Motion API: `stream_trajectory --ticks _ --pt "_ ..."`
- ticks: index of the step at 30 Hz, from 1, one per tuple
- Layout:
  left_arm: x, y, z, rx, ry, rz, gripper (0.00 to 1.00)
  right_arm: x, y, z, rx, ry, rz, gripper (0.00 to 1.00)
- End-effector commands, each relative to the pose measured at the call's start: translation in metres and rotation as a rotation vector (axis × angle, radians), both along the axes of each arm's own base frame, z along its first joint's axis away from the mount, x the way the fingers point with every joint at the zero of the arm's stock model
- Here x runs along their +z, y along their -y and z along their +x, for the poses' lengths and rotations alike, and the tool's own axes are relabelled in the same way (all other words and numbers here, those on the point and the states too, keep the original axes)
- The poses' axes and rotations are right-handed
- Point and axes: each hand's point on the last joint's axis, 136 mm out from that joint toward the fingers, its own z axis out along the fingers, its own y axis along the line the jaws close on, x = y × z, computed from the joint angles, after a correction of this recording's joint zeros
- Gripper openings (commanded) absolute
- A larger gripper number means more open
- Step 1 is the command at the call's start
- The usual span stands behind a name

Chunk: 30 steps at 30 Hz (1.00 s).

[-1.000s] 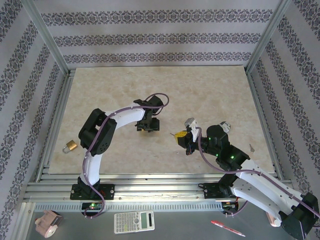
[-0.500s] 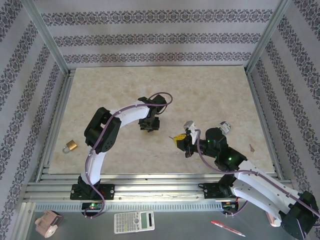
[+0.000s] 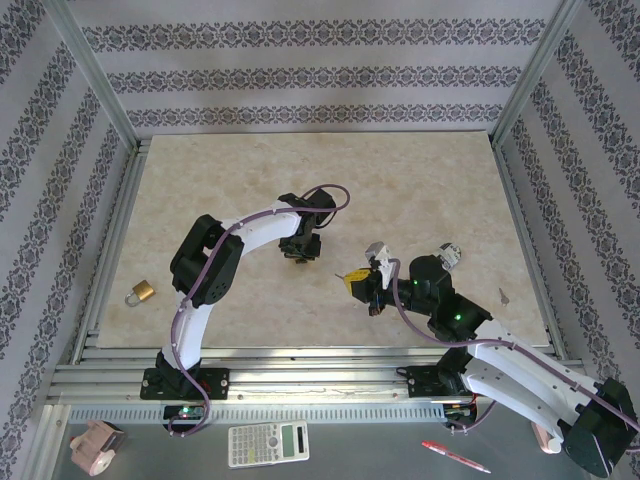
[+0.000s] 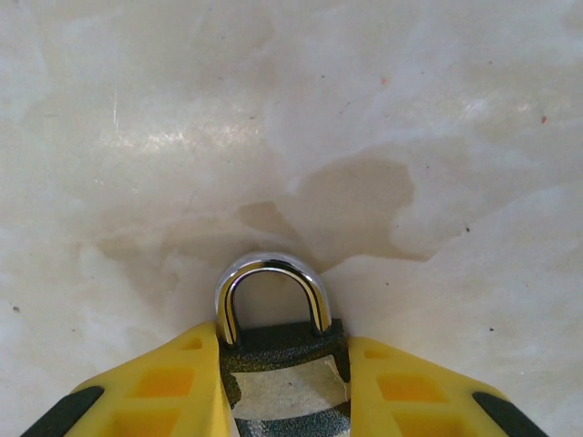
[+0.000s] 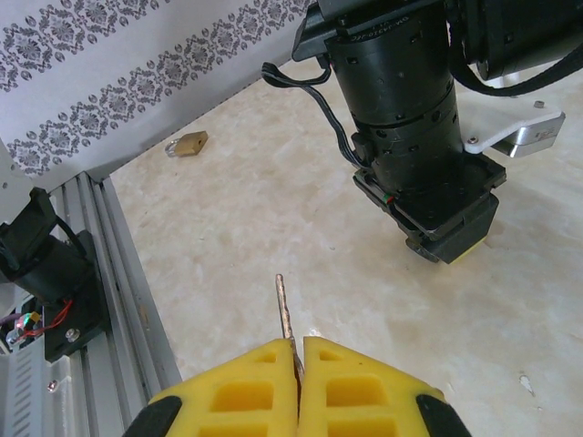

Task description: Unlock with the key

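Jaws on the left gripper [image 3: 298,252] point down at the table [image 3: 430,180], close to its middle. From the top camera I cannot tell how they stand. Just to its right is the right gripper [image 3: 360,282], with its yellow pads turned toward the left one. The 2 grippers are near each other but not touching. A small gold lock [image 3: 140,293] lies by itself near the left edge of the table, well apart from both arms. In front of the table, by the arm bases, lie a calculator [image 3: 268,443] and a red pen [image 3: 455,456].

On the left wrist camera, the 2 yellow fingers [image 4: 173,387] press on both sides of a black lock [image 4: 282,348]. They are gripping it. The lock's shiny silver loop [image 4: 271,273] sticks out past the fingers, close to the table. A bit of pale tape [image 4: 290,391] is on the lock's front.

On the right wrist camera, the 2 yellow pads [image 5: 246,382] are squeezed tight together on a thin key [image 5: 284,309]. The blade of the key pokes out from between them. It points roughly toward the left gripper [image 5: 451,253], which hangs over the table ahead and to the right. Key and left gripper are apart. The gold lock [image 5: 189,143] lies far back by the wall.
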Motion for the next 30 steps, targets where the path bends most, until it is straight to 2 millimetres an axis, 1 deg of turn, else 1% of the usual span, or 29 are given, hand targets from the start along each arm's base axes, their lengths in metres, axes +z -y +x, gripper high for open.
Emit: stream_trajectory --ticks 1,2,3,5,7,8,10,13,16,19,22,26,30 --pt "-0.015 -0.019 -0.017 -0.064 -0.06 0.121 0.21 0.006 -0.005 -0.004 0.028 0.012 0.026 0.0" --pt "-0.016 -0.021 -0.018 -0.064 -0.061 0.127 0.22 0.005 -0.006 -0.003 0.028 0.009 0.025 0.0" --pt "-0.016 -0.023 -0.018 -0.061 -0.058 0.133 0.25 0.005 -0.006 -0.003 0.025 0.007 0.023 0.0" --pt "-0.018 -0.023 -0.019 -0.055 -0.058 0.128 0.35 0.003 -0.006 -0.002 0.019 0.0 0.023 0.0" --pt "-0.019 -0.021 -0.019 -0.039 -0.048 0.114 0.47 0.001 -0.006 -0.002 0.015 -0.005 0.021 0.0" --pt "-0.019 -0.02 -0.018 -0.033 -0.043 0.106 0.5 0.0 -0.006 -0.002 0.013 -0.007 0.02 0.0" --pt "-0.019 -0.017 -0.017 -0.021 -0.036 0.087 0.54 0.0 -0.006 -0.002 0.011 -0.008 0.019 0.0" --pt "-0.022 -0.012 -0.016 -0.01 -0.036 0.059 0.54 -0.002 -0.006 -0.003 0.009 -0.01 0.015 0.0" --pt "-0.026 -0.008 -0.018 -0.007 -0.054 0.037 0.51 -0.003 -0.006 -0.003 0.008 -0.013 0.01 0.0" --pt "-0.032 -0.006 -0.02 0.001 -0.063 0.018 0.45 -0.006 -0.004 -0.004 0.003 -0.014 0.006 0.0" --pt "-0.035 -0.002 -0.023 -0.004 -0.081 0.001 0.36 -0.009 -0.004 -0.005 0.003 -0.018 0.003 0.0" --pt "-0.037 -0.003 -0.025 -0.001 -0.087 -0.006 0.25 -0.007 -0.002 -0.005 -0.001 -0.014 0.008 0.0" --pt "-0.033 -0.005 -0.025 0.012 -0.075 -0.03 0.15 -0.009 -0.003 -0.005 -0.003 -0.028 0.007 0.0"
